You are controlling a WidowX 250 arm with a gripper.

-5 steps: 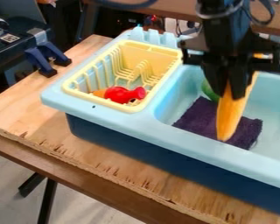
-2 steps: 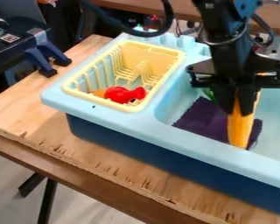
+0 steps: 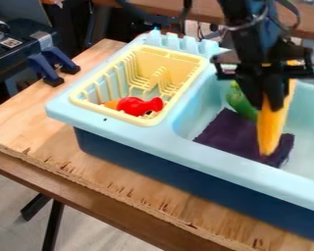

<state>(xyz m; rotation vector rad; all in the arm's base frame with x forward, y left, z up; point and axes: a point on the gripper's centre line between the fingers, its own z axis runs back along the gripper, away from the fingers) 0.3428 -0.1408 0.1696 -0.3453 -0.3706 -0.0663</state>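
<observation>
At the right of the frame, the black gripper (image 3: 271,105) is closed around the upper part of a long yellow-orange toy (image 3: 271,131), which hangs nearly upright with its narrow end down over the dark cloth (image 3: 219,131) in the sink (image 3: 192,150), beside a green toy (image 3: 239,101). The long toy is probably light, stiff plastic, hard to break but smooth enough to swivel, so a squeeze across its thick middle would likely hold it steadier than one near an end.

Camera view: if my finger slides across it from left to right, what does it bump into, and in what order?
Blue clamps → yellow dish rack with a red toy inside → green toy → long yellow-orange toy, held in the gripper.
</observation>
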